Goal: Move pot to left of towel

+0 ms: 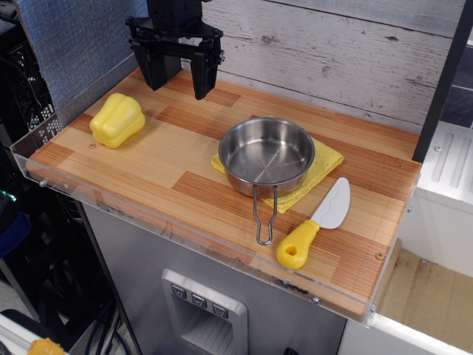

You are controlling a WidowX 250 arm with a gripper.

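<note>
Pincer (180, 72) hung open and empty near the counter's (133, 166) back-left corner; the pot (267, 156) sat on the towel (325, 159), unmoved.

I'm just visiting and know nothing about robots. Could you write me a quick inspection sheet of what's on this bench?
Surface: wooden tabletop with clear plastic edging.
Job's things: pot sits on the towel, wire handle toward the front edge.
Clutter: yellow toy pepper at left; yellow-handled knife right of the pot's handle.
Grippers: gripper hangs above the back of the table, fingers apart, holding nothing.
Cables: dark cables at lower left, unclear.
Surroundings: grey plank wall behind.
</note>
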